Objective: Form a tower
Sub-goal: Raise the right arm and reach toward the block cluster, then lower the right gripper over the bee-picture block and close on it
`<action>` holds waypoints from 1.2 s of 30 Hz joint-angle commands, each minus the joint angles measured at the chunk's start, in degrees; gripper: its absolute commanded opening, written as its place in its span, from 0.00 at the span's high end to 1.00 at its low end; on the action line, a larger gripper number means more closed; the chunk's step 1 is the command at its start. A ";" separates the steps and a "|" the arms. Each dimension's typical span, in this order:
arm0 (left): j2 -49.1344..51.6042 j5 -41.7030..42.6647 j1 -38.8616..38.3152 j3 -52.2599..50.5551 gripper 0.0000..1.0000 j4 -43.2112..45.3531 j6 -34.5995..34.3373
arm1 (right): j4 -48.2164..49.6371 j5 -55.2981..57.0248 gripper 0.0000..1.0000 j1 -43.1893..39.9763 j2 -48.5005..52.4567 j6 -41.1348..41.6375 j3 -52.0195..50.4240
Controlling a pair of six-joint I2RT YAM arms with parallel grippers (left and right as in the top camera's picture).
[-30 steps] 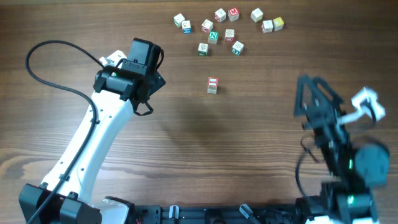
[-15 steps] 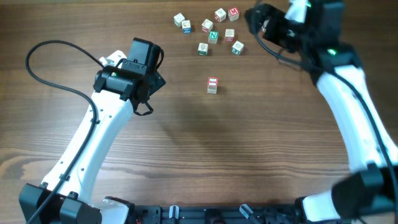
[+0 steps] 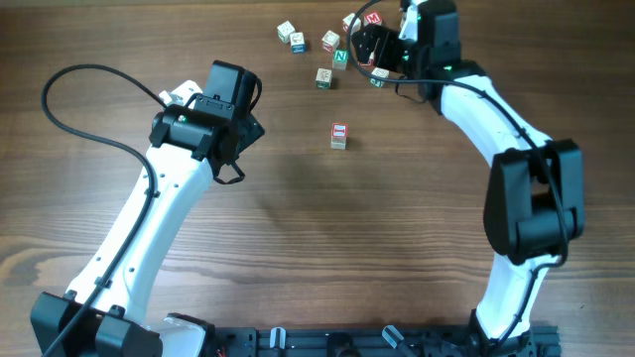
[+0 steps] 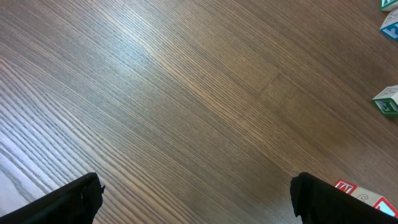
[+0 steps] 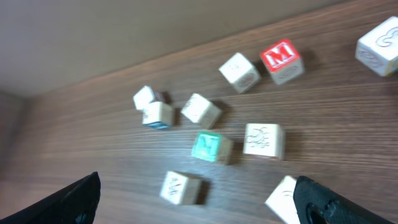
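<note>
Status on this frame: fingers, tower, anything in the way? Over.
Left fingers open, empty. Right fingers open, empty, over loose cubes. Tower stands apart from them, nothing against it.

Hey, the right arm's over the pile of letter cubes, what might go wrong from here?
The right gripper hangs wide open over crowded cubes; the red M cube and its pale neighbour nearly touch, so closing may catch two or scatter them. The tower is narrow and stands alone; a cube set off-centre could topple it.
</note>
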 commanded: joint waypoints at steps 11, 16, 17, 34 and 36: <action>0.33 -0.13 0.37 -0.35 0.00 -0.04 -1.14 | -5.18 14.56 0.09 2.23 14.78 -12.35 17.25; 0.33 -0.13 0.37 -0.35 0.00 -0.07 -1.14 | -6.27 12.24 0.11 2.75 18.29 -12.35 18.49; 0.33 -0.15 0.37 -0.35 0.00 -0.04 -1.14 | -6.54 12.17 0.11 2.93 18.88 -12.33 18.49; 0.33 -0.15 0.37 -0.35 0.00 -0.07 -1.14 | -7.32 15.87 0.38 3.30 20.22 -15.32 18.49; 0.33 -0.15 0.37 -0.35 0.00 -0.04 -1.14 | -7.32 15.82 0.42 3.32 20.22 -15.30 18.49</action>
